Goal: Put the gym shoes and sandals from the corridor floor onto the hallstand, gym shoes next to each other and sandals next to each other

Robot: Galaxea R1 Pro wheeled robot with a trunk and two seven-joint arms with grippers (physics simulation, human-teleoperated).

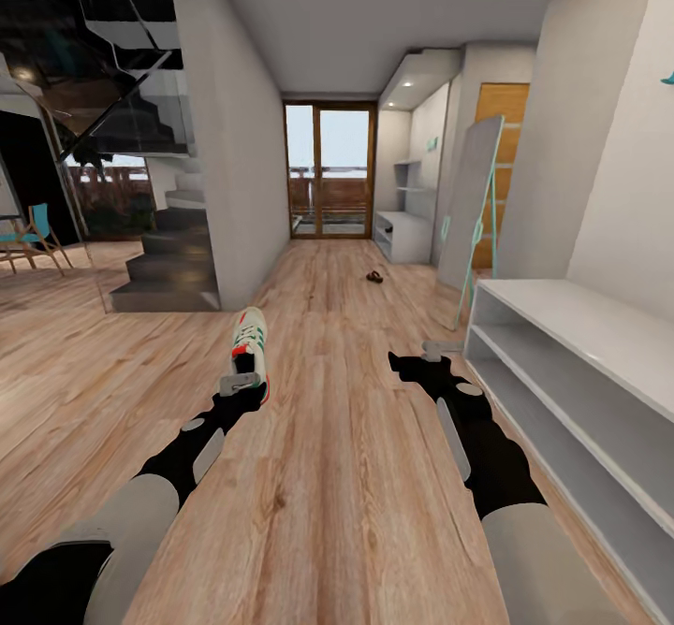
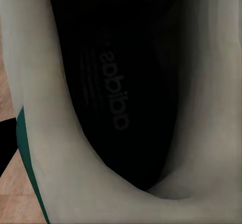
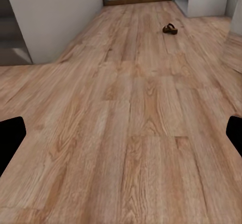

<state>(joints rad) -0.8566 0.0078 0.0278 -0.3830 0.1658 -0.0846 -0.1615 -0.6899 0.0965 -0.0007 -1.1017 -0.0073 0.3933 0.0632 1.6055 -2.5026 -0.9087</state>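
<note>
Currently my left gripper (image 1: pixel 245 384) clamps the cream-white green-striped lace-up gym shoe (image 1: pixel 251 344) by its heel above the wood-plank corridor floor (image 1: pixel 346 475), right gripper (image 1: pixel 433 353) gaping empty; I judge that shallow hold could slip before the distant pale grey-white hallstand (image 1: pixel 404 232).

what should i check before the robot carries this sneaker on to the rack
1. Sneaker held at left end effector: ok; the left wrist view looks straight into its opening.
2. Fingers closed firmly on it: cannot tell.
3. Right end effector free: ok, open over bare floor.
4. Path down the corridor: ok, apart from a sandal lying ahead.
5. Hallstand in sight: ok, at the far end on the right.
6. Second sneaker located: not ok.
</note>
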